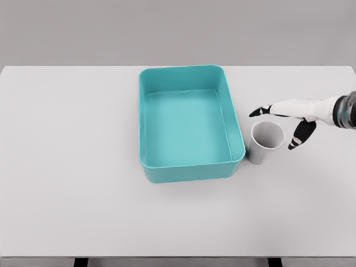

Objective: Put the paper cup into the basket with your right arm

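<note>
The cup [265,142] stands upright on the table [67,167], just beside the teal basket [192,167], on its right. The right hand [292,119] is spread open over the cup, holding nothing.

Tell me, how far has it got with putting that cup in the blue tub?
Done so far: the right hand is at the paper cup, fingers spread around its rim. In hand: closing a grip; the cup stands upright on the table, not lifted. Left: lift it, carry it over and release it into the basket, which holds nothing.
</note>
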{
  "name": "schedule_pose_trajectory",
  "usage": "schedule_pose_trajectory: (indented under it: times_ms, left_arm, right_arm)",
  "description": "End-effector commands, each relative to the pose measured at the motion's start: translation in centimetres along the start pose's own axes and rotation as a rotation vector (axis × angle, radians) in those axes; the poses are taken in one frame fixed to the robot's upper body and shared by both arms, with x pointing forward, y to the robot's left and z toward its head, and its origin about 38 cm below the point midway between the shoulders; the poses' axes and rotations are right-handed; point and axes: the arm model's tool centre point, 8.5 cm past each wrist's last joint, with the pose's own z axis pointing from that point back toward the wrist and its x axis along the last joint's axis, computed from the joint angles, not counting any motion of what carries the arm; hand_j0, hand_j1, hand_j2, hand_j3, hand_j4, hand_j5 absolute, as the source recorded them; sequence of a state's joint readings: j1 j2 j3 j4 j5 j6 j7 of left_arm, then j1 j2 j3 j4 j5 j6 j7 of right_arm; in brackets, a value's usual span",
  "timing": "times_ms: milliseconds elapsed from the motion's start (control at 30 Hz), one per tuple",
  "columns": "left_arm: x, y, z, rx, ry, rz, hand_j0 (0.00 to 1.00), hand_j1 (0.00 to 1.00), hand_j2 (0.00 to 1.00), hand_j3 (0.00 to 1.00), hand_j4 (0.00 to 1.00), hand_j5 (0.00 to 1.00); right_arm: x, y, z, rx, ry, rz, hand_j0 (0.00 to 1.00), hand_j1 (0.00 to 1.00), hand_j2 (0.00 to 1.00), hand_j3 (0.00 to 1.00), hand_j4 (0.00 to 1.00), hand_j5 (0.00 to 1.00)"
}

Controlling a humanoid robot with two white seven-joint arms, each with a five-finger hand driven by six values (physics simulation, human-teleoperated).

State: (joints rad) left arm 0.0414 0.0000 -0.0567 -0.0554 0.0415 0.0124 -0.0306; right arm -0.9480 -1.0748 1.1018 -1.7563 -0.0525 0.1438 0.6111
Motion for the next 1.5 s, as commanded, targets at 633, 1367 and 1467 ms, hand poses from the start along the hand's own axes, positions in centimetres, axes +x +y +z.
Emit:
schedule_pose_trajectory:
  times_ms: [633, 1367, 1467]
  left_arm:
    - [0.0, 0.0, 0.0, 0.0, 0.0, 0.0, 1.0, 1.0, 1.0, 1.0, 1.0, 1.0]
    - [0.0, 0.0, 0.0, 0.0, 0.0, 0.0, 1.0, 1.0, 1.0, 1.0, 1.0, 1.0]
    - [0.0, 0.0, 0.0, 0.0, 0.0, 0.0, 1.0, 1.0, 1.0, 1.0, 1.0, 1.0]
  right_arm:
    - [1.1, 0.5, -1.1, 0.028, -0.035, 0.021, 0.98, 0.98, 0.98, 0.98, 0.98, 0.98]
    - [1.3, 0.8, -1.2, 0.035, -0.058, 0.032, 0.98, 0.98, 0.98, 0.98, 0.98, 0.98]
    - [1.2, 1.2, -1.4, 0.048, -0.058, 0.03, 0.98, 0.98, 0.98, 0.98, 0.98, 0.98]
